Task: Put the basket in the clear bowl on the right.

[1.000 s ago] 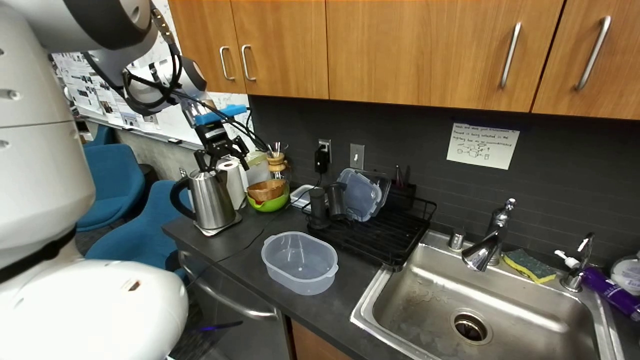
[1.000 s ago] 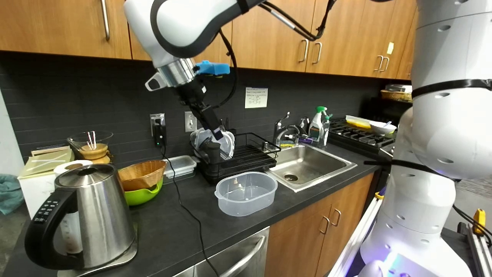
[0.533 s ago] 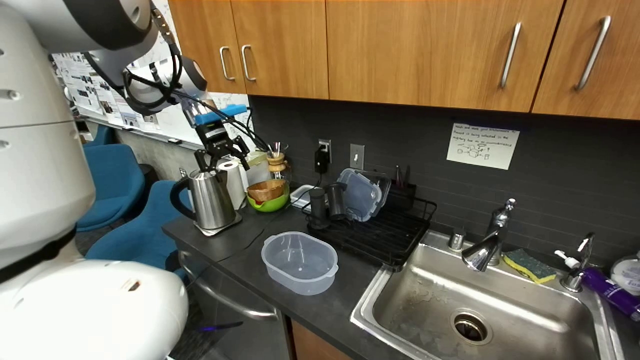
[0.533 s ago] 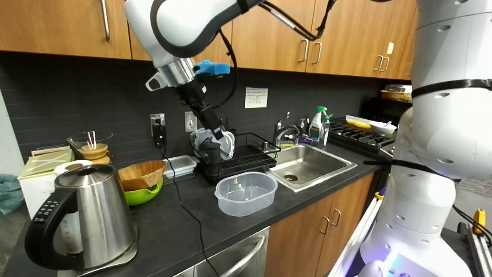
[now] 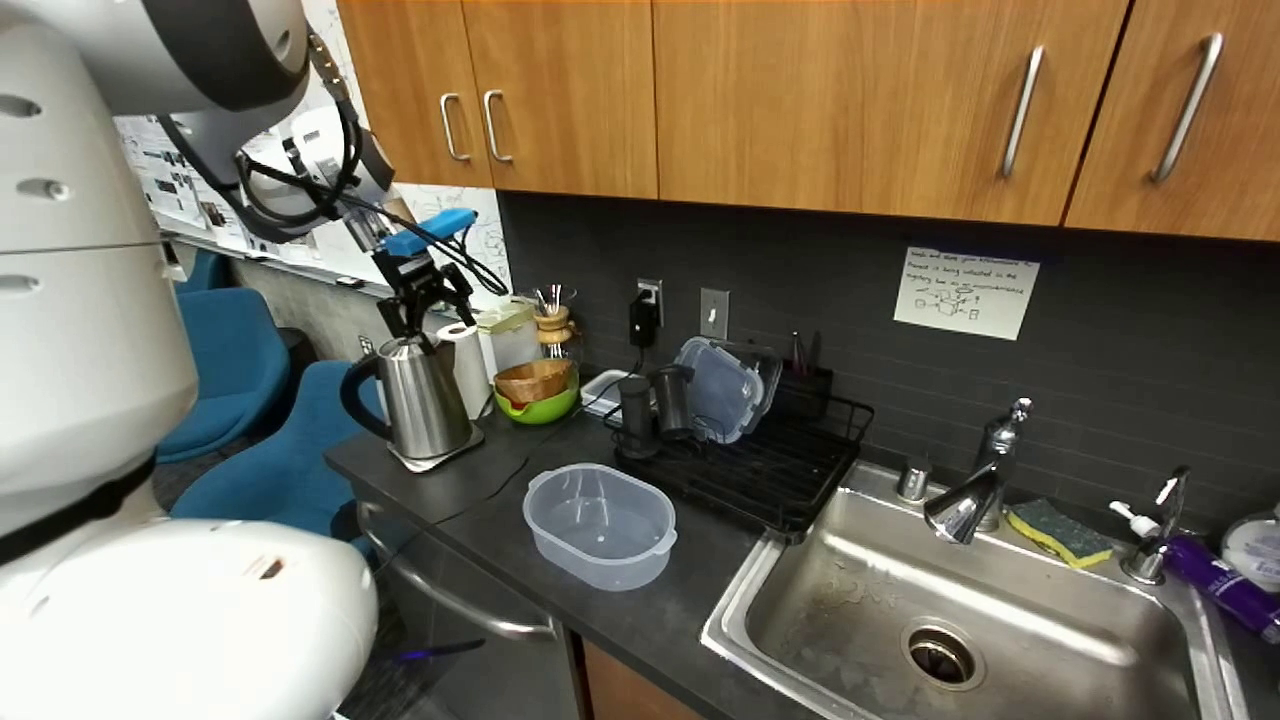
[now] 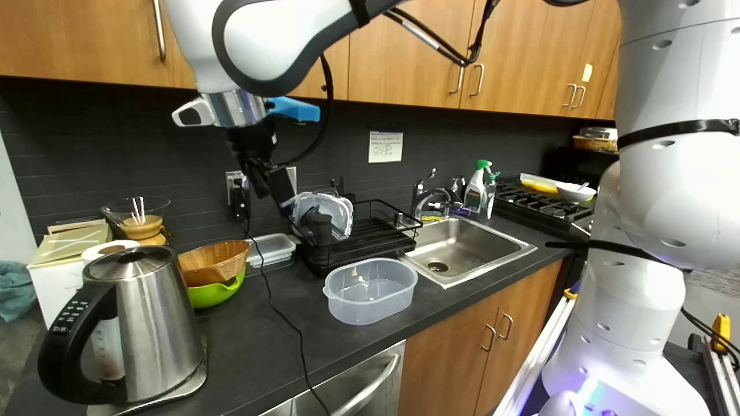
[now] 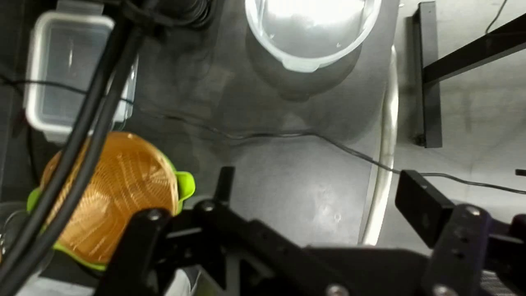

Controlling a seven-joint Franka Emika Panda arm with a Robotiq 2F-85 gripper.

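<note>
On the note (image 5: 966,292), "is being collected in the" can be read, the rest being unclear; on the kettle handle (image 6: 60,353), "START" is shown.

A tan-brown woven basket (image 6: 213,264) sits open side up inside a bright green bowl (image 6: 215,294), toward the left of the dark worktop (image 6: 248,352). To its right and nearer, the see-through clear bowl (image 6: 371,310), oval and pale-rimmed, stands upright.

Both exterior views face counter (image 6: 243,346) back edge from front; wrist looks down, nearer; all share clear bowl (image 6: 370,309)
</note>
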